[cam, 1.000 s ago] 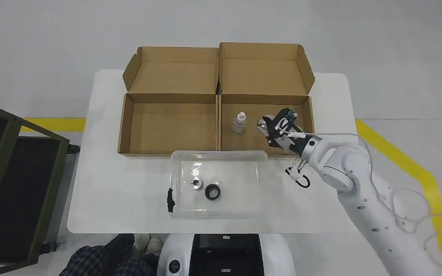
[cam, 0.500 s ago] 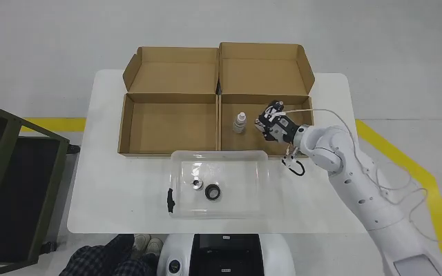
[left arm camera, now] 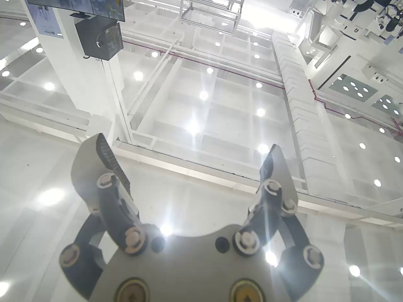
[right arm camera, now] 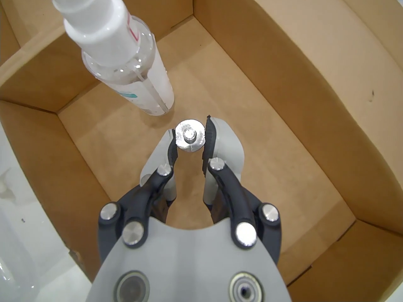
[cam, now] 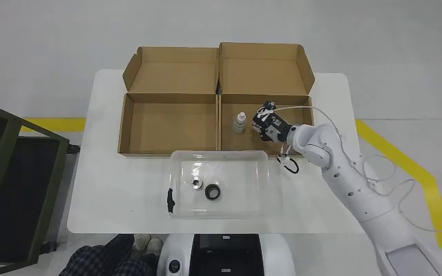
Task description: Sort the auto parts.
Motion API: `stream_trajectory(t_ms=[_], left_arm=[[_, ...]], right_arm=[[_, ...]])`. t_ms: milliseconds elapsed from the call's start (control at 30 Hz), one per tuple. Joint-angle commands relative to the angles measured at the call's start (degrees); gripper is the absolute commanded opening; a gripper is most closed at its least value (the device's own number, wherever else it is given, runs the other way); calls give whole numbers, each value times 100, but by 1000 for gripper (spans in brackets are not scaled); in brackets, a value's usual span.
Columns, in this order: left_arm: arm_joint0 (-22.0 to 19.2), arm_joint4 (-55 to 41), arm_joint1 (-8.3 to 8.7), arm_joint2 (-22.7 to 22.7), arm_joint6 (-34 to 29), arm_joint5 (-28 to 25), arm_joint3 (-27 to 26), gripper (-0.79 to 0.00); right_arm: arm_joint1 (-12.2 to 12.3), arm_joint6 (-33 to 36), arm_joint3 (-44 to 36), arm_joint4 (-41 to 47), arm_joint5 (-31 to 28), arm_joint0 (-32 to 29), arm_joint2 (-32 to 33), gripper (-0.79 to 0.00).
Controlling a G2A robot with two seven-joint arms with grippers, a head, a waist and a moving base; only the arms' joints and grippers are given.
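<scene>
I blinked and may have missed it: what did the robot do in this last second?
The right gripper, shut on a small round metal part, slid a little way across the right cardboard box toward the bottle, and its arm swung in behind it. Nothing was visibly picked up or released. The bottle, the box, and the clear tray with its black ring and metal piece stayed put.

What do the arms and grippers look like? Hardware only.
Right arm: glossy white shells, thin white cable looping outside. Left gripper and right gripper match: grey palm plate, black linkages, silver pins, pale grey fingers with black ribbed pads.
</scene>
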Motion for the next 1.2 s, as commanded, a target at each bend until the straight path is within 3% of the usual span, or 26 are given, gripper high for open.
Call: stream_trajectory(t_ms=[0,267,467,800,1167], left_arm=[[0,0,0,0,0,0,0,0],[0,0,0,0,0,0,0,0],[0,0,0,0,0,0,0,0],[0,0,0,0,0,0,0,0],[0,0,0,0,0,0,0,0]], right_arm=[[-10,-3,26,0,-4,0,0,-517],[-25,-9,-132,-83,30,-6,72,-493],[76,2,-860,-191,-87,-215,454,-465],[305,239,-2476,-180,-652,-1115,1157,-437],[390,331,-3370,-105,-1477,-1974,895,-431]])
